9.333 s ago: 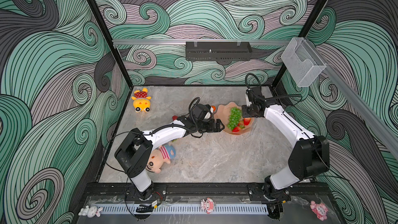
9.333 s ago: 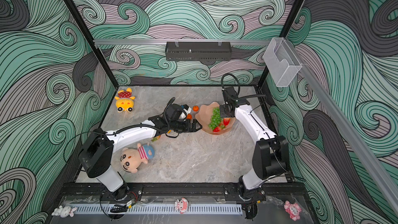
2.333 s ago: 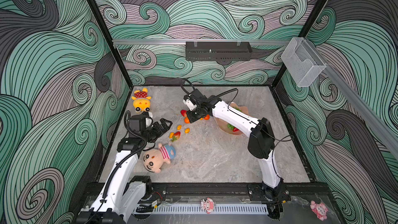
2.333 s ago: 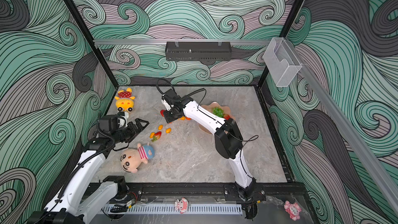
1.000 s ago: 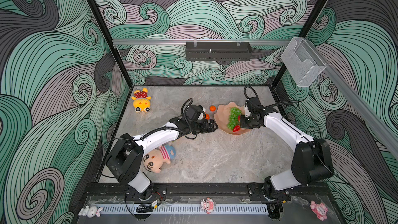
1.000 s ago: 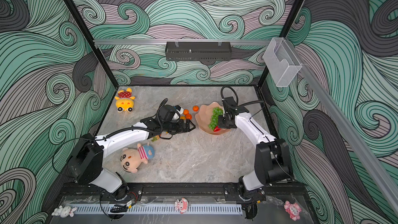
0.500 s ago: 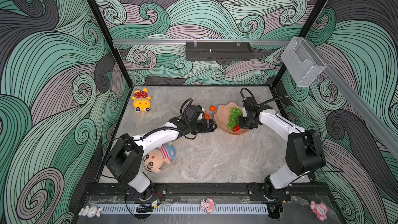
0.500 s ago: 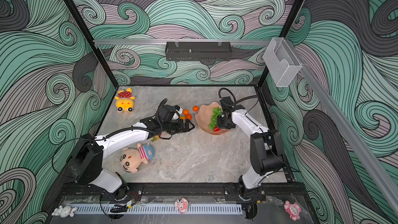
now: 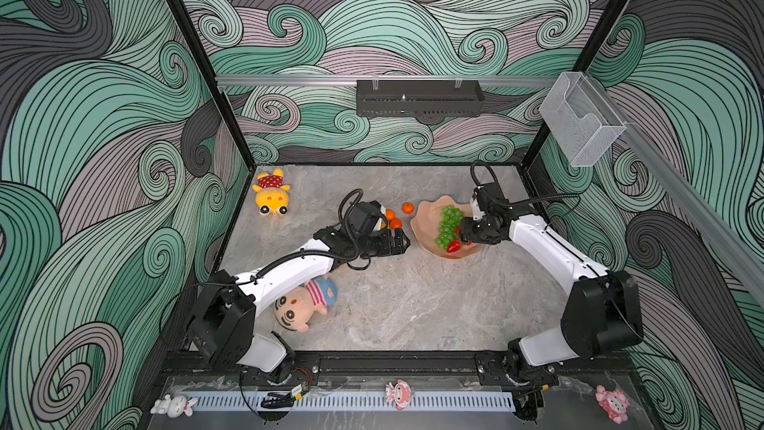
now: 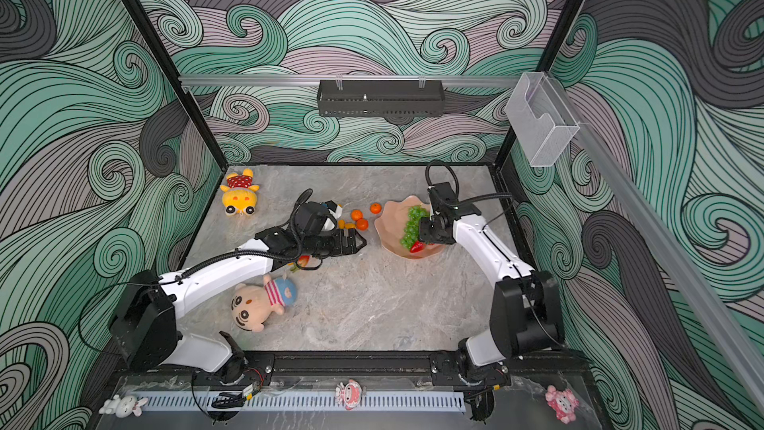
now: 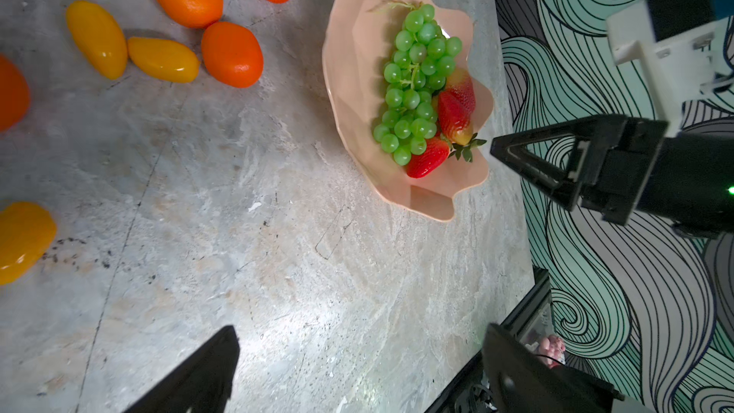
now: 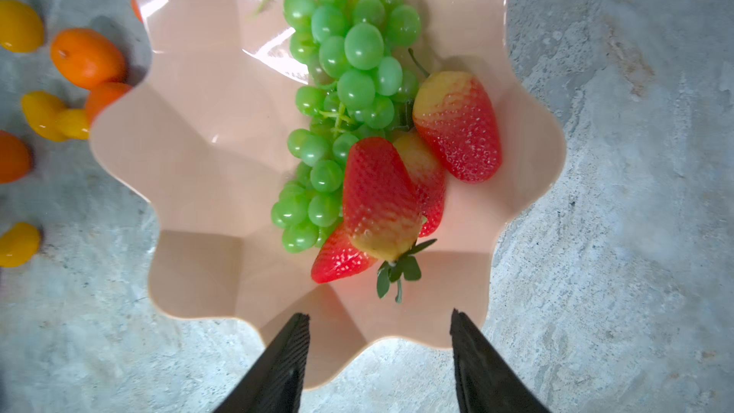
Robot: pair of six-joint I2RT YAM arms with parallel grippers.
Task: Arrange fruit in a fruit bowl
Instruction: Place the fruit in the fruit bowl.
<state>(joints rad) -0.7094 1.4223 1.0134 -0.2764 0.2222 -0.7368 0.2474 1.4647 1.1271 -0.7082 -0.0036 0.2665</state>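
- Right wrist view: right gripper point(image 12: 379, 317) hovers over the rim of the fruit bowl point(image 12: 206, 160), jaws partly spread, gripping nothing.
- Inside the bowl lie the grape bunch point(image 12: 357, 45) and strawberries point(image 12: 456, 129).
- Just beside the bowl sit tangerines point(image 11: 232, 53) and kumquats point(image 11: 163, 59).
- Near the bowl, the left gripper point(image 9: 404, 241) gapes empty.

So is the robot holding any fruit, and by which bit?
No, nothing is held. The right tool is open over the fruit bowl, with the strawberries lying loose inside. The left tool is open and empty too.
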